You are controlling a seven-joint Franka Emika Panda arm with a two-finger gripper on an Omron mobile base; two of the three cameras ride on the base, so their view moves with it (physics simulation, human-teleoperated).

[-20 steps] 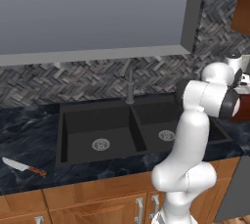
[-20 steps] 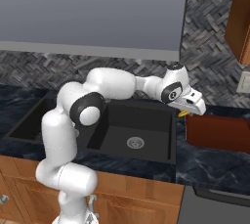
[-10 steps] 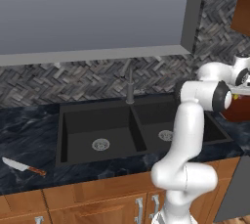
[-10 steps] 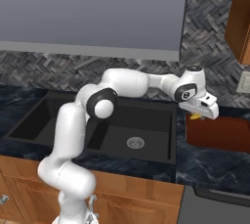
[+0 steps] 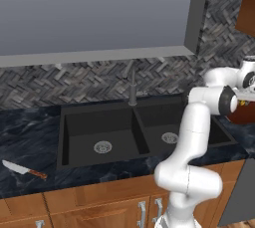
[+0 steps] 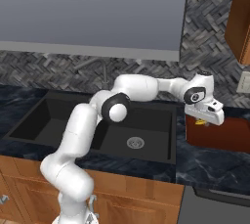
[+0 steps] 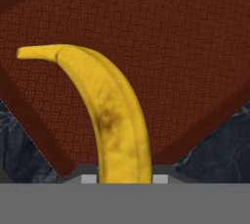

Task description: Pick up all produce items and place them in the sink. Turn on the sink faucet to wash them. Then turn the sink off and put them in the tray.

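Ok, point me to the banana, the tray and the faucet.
banana (image 7: 114, 120): hand view, middle of its yellow body.
tray (image 7: 185, 47): hand view, bare reddish-brown floor.
faucet (image 5: 132, 88): left base view, upright stem behind the sink.

Kitchen, home type. Black dbl-basin sink w/ faucet in marbled counter. Wood cabinets below, herringbone backsplash behind.

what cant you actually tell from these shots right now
- Tool fingertips: cut off at the bottom of the hand view by the banana.
- Tray: right base view, near end behind the hand, far end cut by the frame edge.
- Faucet lever: too thin to read in the left base view.
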